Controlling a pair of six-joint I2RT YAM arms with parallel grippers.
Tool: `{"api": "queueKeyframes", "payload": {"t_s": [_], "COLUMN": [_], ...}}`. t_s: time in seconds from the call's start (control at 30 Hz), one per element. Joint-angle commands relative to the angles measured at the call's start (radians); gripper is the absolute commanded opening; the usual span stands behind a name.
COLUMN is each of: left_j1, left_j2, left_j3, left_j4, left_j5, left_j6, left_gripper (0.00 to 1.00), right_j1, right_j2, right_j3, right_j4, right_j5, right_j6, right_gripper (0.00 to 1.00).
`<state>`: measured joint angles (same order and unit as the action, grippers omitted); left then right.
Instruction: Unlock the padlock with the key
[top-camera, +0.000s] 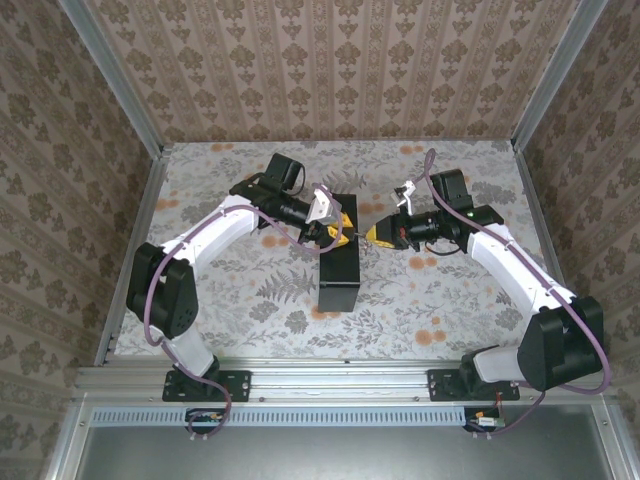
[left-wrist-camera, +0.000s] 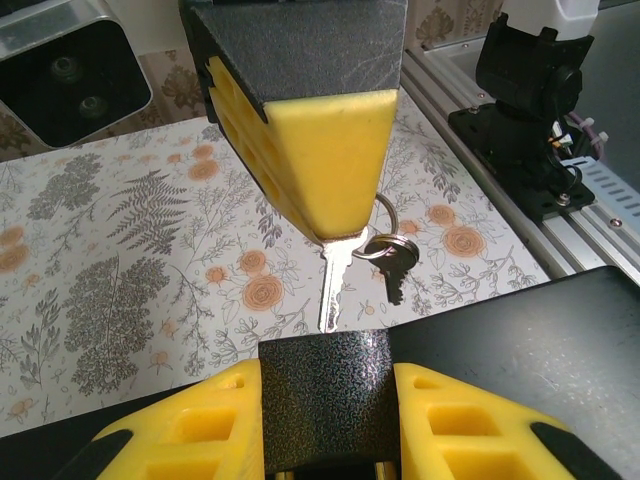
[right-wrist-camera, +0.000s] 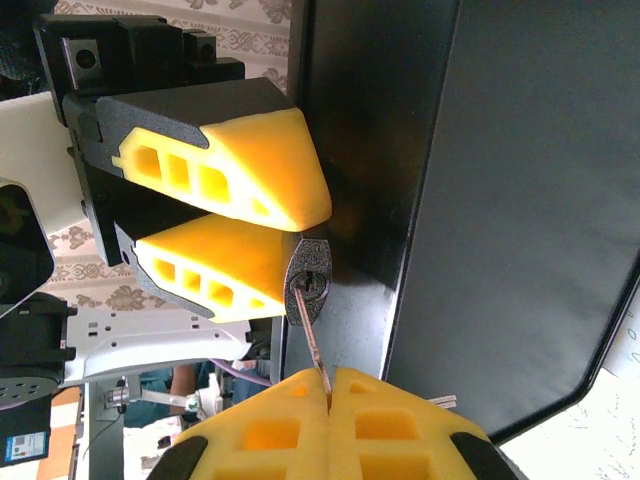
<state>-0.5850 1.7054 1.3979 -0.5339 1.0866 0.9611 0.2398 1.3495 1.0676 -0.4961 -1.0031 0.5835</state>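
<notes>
Right wrist: right gripper (right-wrist-camera: 330, 392) pinches the key (right-wrist-camera: 311, 340), tip at 12 o'clock meeting the padlock (right-wrist-camera: 318, 262) clamped in left gripper (right-wrist-camera: 300, 232); guessing next is push in, twist.

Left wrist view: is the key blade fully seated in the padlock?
No: nearly the whole blade of the key shows bare between the right gripper and the padlock.

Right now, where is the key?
In the right wrist view, the key sticks out of the shut right pincer, its tip at the keyhole of the padlock that the left pincer holds.
</notes>
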Motion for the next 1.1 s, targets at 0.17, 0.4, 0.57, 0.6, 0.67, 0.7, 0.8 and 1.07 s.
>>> {"api": "queueKeyframes", "payload": {"t_s": [0.17,0.4,0.57,0.6,0.67,0.7,0.8,1.07], "left_j1": [-0.021,-0.018,-0.018,-0.018,-0.018,-0.018,-0.021,-0.042], "left_j2": [-0.083,-0.085,-0.081,-0.081,-0.082,-0.082,-0.084,-0.1], "left_j3": [-0.022,-0.028,-0.026,-0.028,-0.028,-0.027,-0.026,-0.019], "left_j4": [0.064,0.083,0.082,0.081,0.077,0.078,0.078,0.046], "left_j5": [0.032,0.042,0.032,0.031,0.032,0.033,0.033,-0.003], "left_j6": [0.013,0.001,0.001,0.002,0.002,0.002,0.003,0.04], "left_gripper": [0.21,0.21,0.22,0.22,0.21,0.22,0.22,0.22], "right_j1": [0.002,0.001,0.002,0.001,0.002,0.002,0.003,0.011], "right_j2": [0.0,0.0,-0.001,0.0,0.002,0.003,0.007,0.023], "right_j3": [-0.018,-0.026,-0.028,-0.028,-0.026,-0.026,-0.02,-0.02], "right_j4": [-0.004,-0.004,-0.014,-0.02,-0.024,-0.023,-0.018,0.018], "right_j5": [-0.028,-0.032,-0.028,-0.024,-0.022,-0.023,-0.026,-0.062], "right_j6": [0.032,0.035,0.027,0.024,0.017,0.016,0.019,0.051], "right_gripper": [0.0,0.0,0.0,0.0,0.0,0.0,0.0,0.0]}}
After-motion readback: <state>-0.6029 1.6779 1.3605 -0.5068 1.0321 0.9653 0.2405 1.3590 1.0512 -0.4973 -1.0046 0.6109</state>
